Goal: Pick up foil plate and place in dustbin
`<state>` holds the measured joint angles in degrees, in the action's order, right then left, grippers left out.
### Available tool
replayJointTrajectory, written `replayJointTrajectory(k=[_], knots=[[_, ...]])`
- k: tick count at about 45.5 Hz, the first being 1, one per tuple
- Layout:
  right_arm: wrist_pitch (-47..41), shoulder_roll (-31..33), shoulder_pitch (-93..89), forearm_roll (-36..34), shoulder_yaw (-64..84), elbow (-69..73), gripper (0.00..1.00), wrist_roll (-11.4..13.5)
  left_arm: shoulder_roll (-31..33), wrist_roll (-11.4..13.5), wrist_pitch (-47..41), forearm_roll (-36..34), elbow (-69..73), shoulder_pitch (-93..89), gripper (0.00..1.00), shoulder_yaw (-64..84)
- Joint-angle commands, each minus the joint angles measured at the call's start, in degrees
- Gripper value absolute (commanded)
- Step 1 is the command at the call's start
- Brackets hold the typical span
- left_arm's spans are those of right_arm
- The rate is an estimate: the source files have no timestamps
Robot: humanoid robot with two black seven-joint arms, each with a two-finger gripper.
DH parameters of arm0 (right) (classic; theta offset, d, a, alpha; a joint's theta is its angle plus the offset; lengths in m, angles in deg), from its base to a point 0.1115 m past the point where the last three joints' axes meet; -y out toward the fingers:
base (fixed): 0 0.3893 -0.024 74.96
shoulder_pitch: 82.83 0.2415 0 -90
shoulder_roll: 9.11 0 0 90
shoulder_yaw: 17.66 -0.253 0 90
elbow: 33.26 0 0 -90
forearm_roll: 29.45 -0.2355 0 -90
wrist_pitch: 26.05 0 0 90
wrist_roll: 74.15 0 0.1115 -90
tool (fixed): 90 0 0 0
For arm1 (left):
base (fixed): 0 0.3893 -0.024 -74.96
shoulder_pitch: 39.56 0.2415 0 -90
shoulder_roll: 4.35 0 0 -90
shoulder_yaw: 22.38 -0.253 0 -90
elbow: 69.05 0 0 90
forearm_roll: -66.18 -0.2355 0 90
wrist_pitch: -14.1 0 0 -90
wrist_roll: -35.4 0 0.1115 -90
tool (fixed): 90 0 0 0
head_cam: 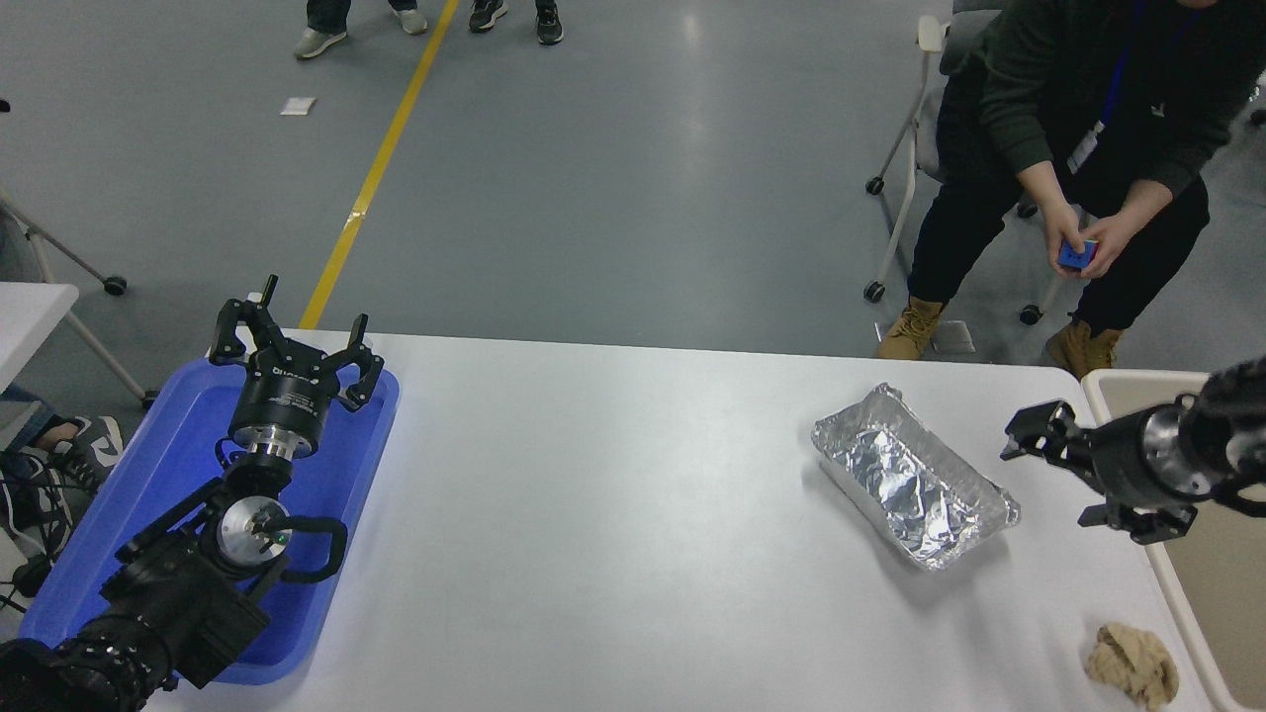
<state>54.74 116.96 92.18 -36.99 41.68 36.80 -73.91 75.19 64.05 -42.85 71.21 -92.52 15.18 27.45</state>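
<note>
The foil plate (pixel 912 477) lies on the white table at the right, its long side running diagonally, wrinkled inside up. The beige dustbin (pixel 1219 593) stands at the table's right edge, partly cut off by the picture. My right gripper (pixel 1046 485) is open and empty. It hangs low over the table between the plate's right end and the dustbin's rim, pointing left toward the plate and apart from it. My left gripper (pixel 292 341) is open and parked over the blue tray at the lower left.
A shallow blue tray (pixel 148 475) sits under the left arm. A small tan lumpy wad (pixel 1133 665) lies near the front right corner. A person (pixel 1088 119) sits beyond the far right edge, holding a small blue cube (pixel 1078 254).
</note>
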Motion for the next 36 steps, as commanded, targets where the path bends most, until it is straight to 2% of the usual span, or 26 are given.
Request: replayJointTrajectory(k=[1, 14, 32, 36], knots=[[8.23, -0.12, -8.89, -0.29, -6.33, -0.18, 1.00, 0.02, 0.00, 0.00, 0.00, -0.02, 0.00, 0.02, 1.00, 0.00], [16.50, -2.49, -17.06, -0.29, -13.27, -5.45, 0.98, -0.16, 0.00, 0.00, 0.00, -0.02, 0.00, 0.02, 1.00, 0.00], [18.70, -7.24, -21.38, 0.77, -16.88, -9.76, 0.94, -0.60, 0.00, 0.00, 0.00, -0.02, 0.00, 0.02, 1.00, 0.00], [19.22, -8.65, -22.43, 0.85, -17.50, -11.07, 0.89, -0.68, 0.00, 0.00, 0.00, -0.02, 0.00, 0.02, 1.00, 0.00]])
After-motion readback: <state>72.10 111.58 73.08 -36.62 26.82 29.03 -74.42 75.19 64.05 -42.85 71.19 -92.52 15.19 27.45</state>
